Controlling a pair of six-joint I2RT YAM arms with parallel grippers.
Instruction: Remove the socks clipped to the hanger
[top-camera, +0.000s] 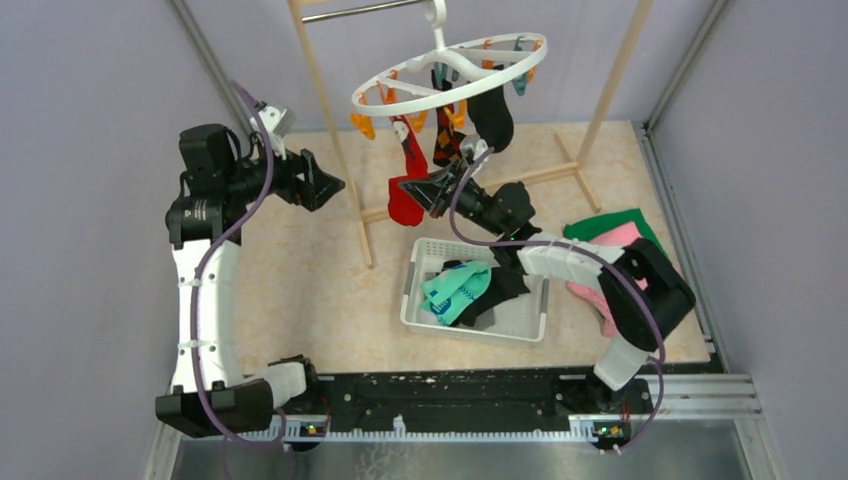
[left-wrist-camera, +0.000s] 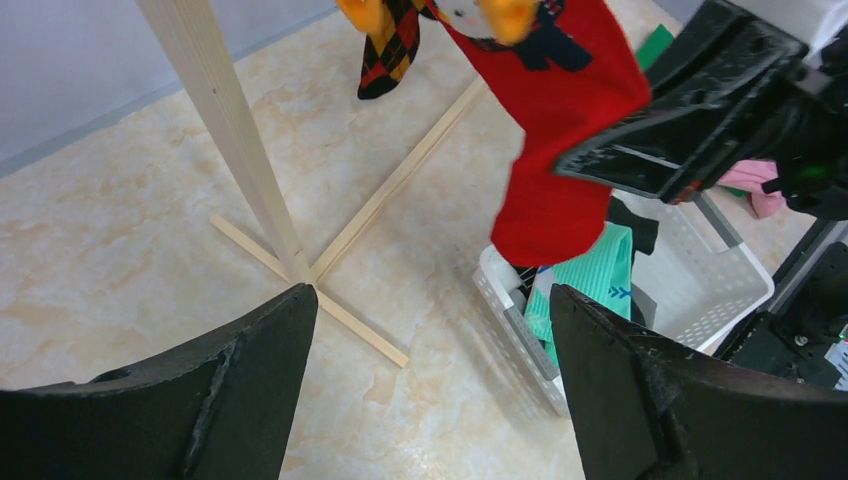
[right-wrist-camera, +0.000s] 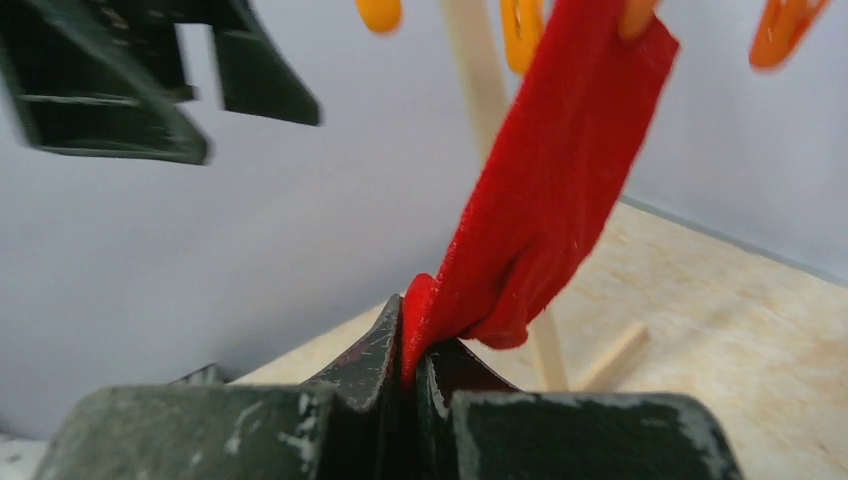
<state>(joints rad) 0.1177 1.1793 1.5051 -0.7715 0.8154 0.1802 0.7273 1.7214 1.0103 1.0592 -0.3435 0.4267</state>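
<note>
**Jaws of the right gripper (right-wrist-camera: 408, 335) pinch the red sock (right-wrist-camera: 560, 190); left gripper (left-wrist-camera: 430, 340) spread wide**

The right wrist view shows us the pinch itself. The sock's side is nipped between the two pressed-together fingers, and the cloth runs up to an orange clip (right-wrist-camera: 637, 14).

From the top view we get the hanger (top-camera: 455, 93) on the wooden rack (top-camera: 335, 130), with the red sock, an argyle sock (top-camera: 445, 145) and a black sock (top-camera: 492, 118) dangling from it. A teal sock (top-camera: 455, 285) lies in the white basket (top-camera: 415, 290).

The left wrist view shows us its own fingers apart and holding nothing, near the rack's post.
</note>
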